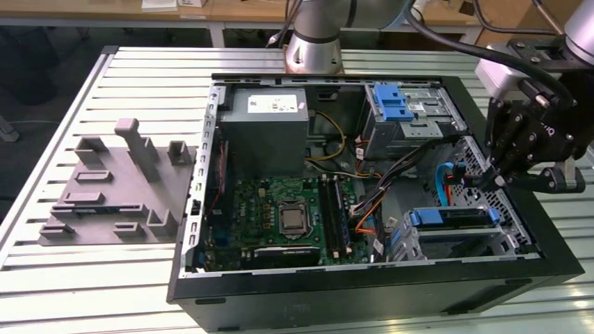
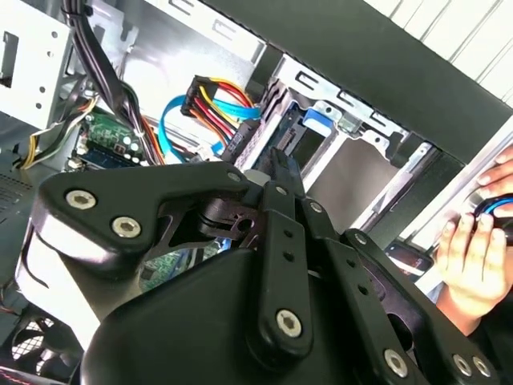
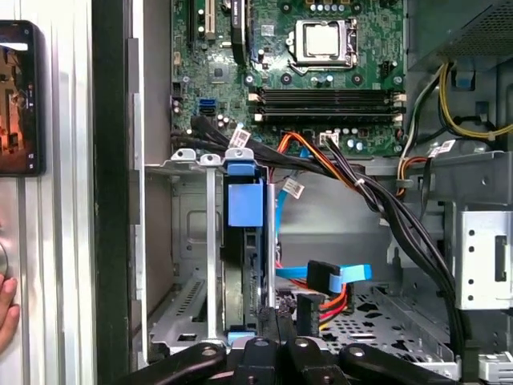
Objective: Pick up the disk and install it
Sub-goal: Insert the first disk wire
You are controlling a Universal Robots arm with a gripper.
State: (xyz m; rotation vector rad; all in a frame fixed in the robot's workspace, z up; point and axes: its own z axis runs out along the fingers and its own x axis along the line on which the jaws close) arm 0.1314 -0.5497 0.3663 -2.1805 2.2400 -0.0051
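At lower right of the exterior view, the gripper (image 1: 516, 182) is hovering, jaws apparently closed and empty, over the seated disk (image 1: 449, 217): rigid, fragile, best gripped by its blue bracket.

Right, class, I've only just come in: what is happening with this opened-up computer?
A robot arm's gripper hangs over the drive bay corner of an open computer case lying on a slatted table. The disk, with its blue bracket, already sits in the drive cage, next to loose cables. A person's hand rests beside the case.
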